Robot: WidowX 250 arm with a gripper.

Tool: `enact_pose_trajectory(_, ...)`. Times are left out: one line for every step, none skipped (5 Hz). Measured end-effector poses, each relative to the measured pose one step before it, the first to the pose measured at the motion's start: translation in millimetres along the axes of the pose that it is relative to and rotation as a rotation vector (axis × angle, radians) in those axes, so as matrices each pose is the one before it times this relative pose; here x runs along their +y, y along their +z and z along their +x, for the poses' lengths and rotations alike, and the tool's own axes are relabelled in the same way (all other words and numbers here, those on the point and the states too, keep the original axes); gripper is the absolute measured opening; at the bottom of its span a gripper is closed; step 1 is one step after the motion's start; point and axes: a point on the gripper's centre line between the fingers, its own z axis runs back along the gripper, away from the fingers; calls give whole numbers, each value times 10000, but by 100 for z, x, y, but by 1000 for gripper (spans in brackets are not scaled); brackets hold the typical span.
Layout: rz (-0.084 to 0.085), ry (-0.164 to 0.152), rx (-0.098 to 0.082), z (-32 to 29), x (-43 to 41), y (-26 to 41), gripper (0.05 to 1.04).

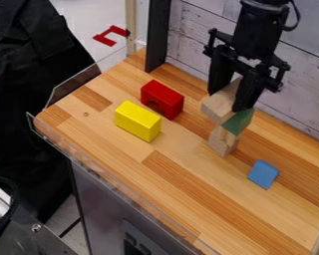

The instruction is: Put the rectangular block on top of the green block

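Black gripper (228, 100) grips the rectangular wooden block (219, 105) near the tabletop's (182, 159) edge by the wall (298, 94), long axis pointing wallward, just over or touching the green block (238, 122); contact unclear

The green block (238, 122) is solid green. Above it, the end effector (228, 100) is black and the rectangular block (217, 106) is pale wood-tone. Left of it, the arch block (163, 96) is red and the yellow block (137, 121) plain yellow. Below right, the small block (262, 174) is blue. Beneath it, the counter (179, 172) displays tan and orange-brown strips.
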Motion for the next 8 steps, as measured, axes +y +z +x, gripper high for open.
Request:
enact_pose_trajectory(-31,5,45,281,-75,-43,546)
enact_pose_trajectory(-25,29,167,184,23,-578,546)
enact_pose_trajectory(-21,4,28,15,30,-90,546)
enact_pose_trajectory(-65,-20,9,13,-45,-43,596)
enact_pose_trajectory(-166,66,-39,21,213,-3,893)
enact_pose_trajectory(-87,135,34,-188,47,-429,1001)
enact_pose_trajectory(1,280,-10,-234,395,126,1000)
enact_pose_trajectory(77,227,-435,-464,395,1633,1000)
